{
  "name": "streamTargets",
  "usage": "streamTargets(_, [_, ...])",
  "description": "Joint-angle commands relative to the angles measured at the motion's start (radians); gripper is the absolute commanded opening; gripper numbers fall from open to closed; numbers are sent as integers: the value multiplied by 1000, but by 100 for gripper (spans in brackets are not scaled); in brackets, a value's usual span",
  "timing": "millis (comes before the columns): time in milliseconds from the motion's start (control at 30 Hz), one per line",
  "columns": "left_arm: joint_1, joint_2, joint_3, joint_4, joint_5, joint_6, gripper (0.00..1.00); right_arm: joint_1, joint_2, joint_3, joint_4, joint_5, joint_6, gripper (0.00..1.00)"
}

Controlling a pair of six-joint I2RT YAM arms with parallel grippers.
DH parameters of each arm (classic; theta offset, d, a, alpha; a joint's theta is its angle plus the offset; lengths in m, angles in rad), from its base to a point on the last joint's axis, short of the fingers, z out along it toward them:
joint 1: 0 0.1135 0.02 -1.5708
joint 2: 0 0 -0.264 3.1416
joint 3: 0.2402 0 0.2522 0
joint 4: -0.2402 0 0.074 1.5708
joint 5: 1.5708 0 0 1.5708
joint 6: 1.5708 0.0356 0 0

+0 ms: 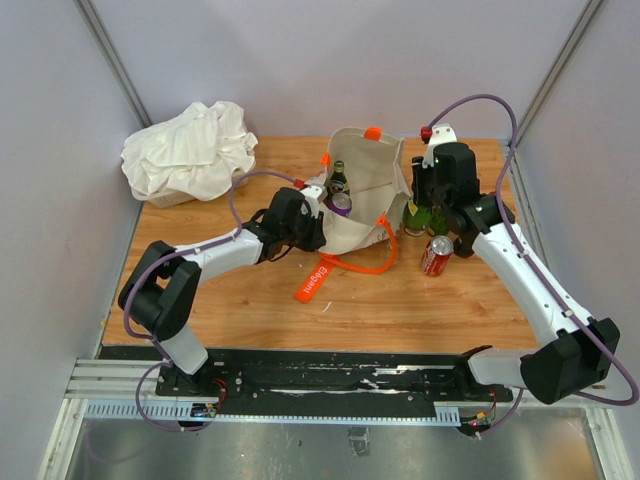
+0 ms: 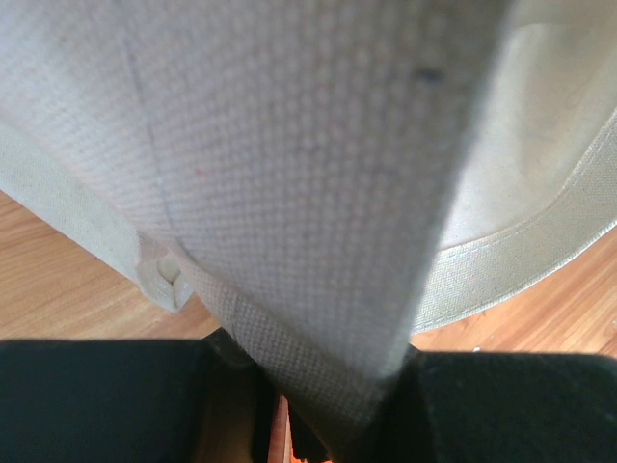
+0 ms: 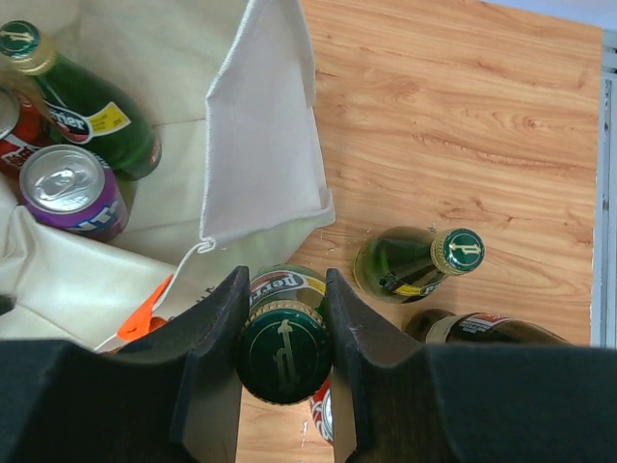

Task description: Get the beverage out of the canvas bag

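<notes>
Toward the desk's [image 1: 250, 310] far edge, the green bottle [image 3: 284, 352] (likely heavy, slick glass) is neck-clamped by the right claw [image 3: 284, 289], the soft canvas bag [image 1: 365, 185] pinched by the left claw [image 2: 313, 415].

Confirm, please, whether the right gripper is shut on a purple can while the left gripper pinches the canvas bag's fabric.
Not quite: the right wrist view shows the right gripper shut on a green bottle; the purple can lies in the canvas bag. The left gripper does pinch the bag's fabric.
</notes>
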Motion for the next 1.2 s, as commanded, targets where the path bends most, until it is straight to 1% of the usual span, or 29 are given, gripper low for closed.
streamTargets(0, [-14, -48, -20, -99, -12, 13, 11, -42, -6, -3, 158, -5, 14, 1])
streamTargets(300, [-13, -104, -14, -161, -44, 17, 12, -46, 27, -121, 253, -11, 23, 1])
streamTargets(567, [-14, -99, -21, -165, -46, 14, 12, -47, 47, -243, 376, 6, 21, 1])
streamTargets(767, [-14, -89, -22, -155, -43, 9, 12, -46, -5, -412, 537, 10, 30, 1])
streamTargets(867, [-13, -86, -21, -155, -44, 10, 12, -45, -57, -491, 577, 27, 40, 1])
streamTargets(900, [-13, -85, -21, -155, -45, 11, 12, -46, -74, -510, 582, 33, 42, 2])
streamTargets(933, [-14, -84, -21, -155, -45, 11, 12, -46, -93, -528, 582, 41, 43, 8])
streamTargets(967, [-13, -84, -21, -155, -45, 12, 12, -46, -108, -539, 576, 47, 42, 19])
streamTargets(1033, [-13, -81, -22, -157, -45, 12, 12, -46, -131, -543, 547, 55, 41, 51])
streamTargets(1067, [-14, -79, -22, -156, -42, 14, 12, -46, -138, -537, 526, 58, 40, 61])
streamTargets(1133, [-14, -76, -22, -157, -41, 15, 12, -46, -149, -517, 488, 60, 37, 70])
streamTargets(1167, [-14, -74, -22, -157, -38, 16, 12, -46, -153, -503, 471, 57, 35, 84])
